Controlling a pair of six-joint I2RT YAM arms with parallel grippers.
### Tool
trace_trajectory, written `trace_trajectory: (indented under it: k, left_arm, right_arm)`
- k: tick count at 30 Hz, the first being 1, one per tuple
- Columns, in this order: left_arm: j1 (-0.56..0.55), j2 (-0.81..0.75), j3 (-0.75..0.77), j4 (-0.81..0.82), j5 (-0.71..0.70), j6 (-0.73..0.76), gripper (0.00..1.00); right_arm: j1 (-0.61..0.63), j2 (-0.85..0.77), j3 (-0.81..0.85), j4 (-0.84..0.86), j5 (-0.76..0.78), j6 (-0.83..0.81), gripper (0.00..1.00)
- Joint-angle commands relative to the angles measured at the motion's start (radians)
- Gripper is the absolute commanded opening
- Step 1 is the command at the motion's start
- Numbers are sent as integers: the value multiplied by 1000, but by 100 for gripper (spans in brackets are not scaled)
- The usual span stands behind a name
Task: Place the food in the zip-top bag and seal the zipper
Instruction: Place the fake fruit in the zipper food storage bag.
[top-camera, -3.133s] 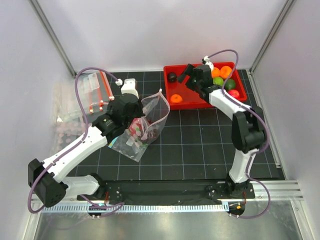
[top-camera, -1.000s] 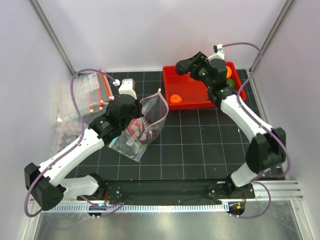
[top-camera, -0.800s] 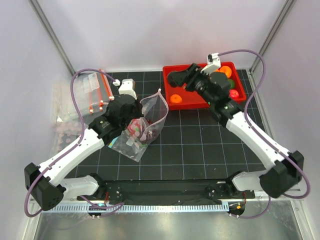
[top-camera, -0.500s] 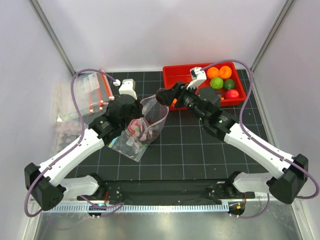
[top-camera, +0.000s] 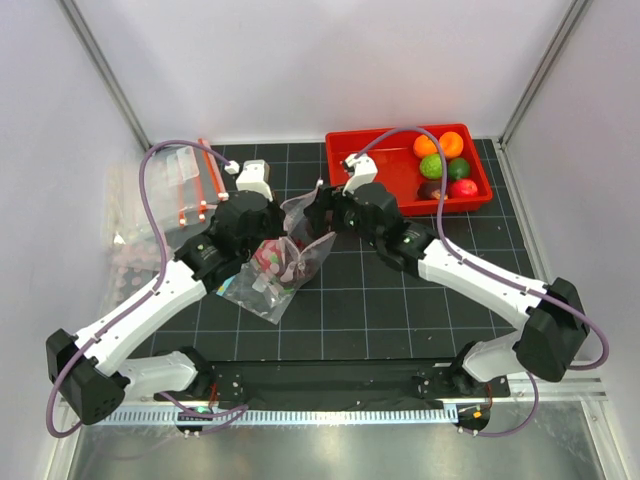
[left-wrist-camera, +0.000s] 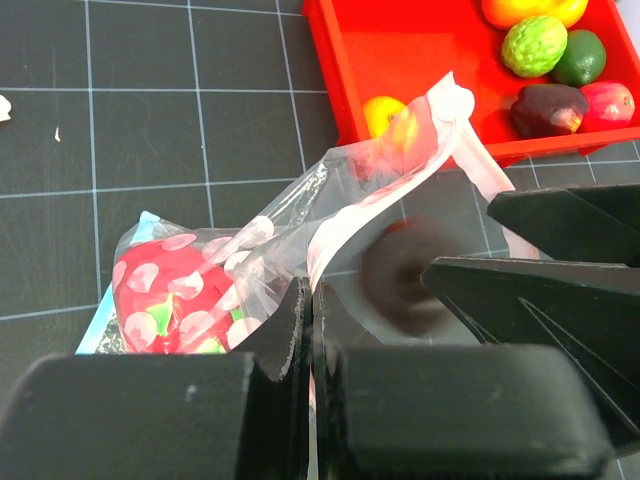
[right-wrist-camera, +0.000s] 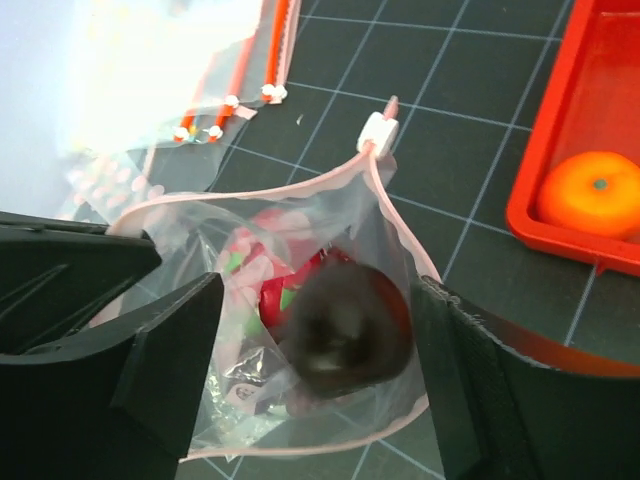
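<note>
The dotted zip-top bag lies mid-table with its mouth raised and open. My left gripper is shut on its pink-edged rim, fingers pinched together. Inside lies the pink dragon fruit, also seen in the right wrist view. My right gripper is over the mouth, fingers wide apart. The dark fruit is blurred between them, touching neither finger, inside the bag's mouth; it also shows in the left wrist view. The zipper's white slider sits at the far corner.
The red tray at the back right holds orange, green, red and dark fruits and an orange. Spare bags lie at the back left. The cell's walls close in on both sides.
My right arm has swung from the red tray to the bag's mouth with the dark fruit. Its fingers now stand open and the fruit is blurred in the mouth. The left arm has held still.
</note>
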Motion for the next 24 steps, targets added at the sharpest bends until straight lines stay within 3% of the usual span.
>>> trace_trajectory:
  k: [1,7,12,18,21,24]
  left_arm:
    - [0,-31,-2,50,0,-9,0]
    - [1,-26,-2,49,-9,-6,0]
    - [0,-39,-9,49,-21,-6,0]
    - [1,-32,-13,55,-12,-9,0]
    - [0,-26,-9,56,-16,-7,0]
    - [0,-31,-6,53,-13,-6,0]
  right_arm:
    - [4,-35,45,6,39,-43,83]
    - [3,-110,16,12,103,-58,89]
    - [-21,-153,4,-23,313,-35,89]
    - [-328,-158,-16,-115,185,121,88]
    - [-400,-123,-24,-121,253,108,88]
    - [-452,-51,18,-138,336,97,97]
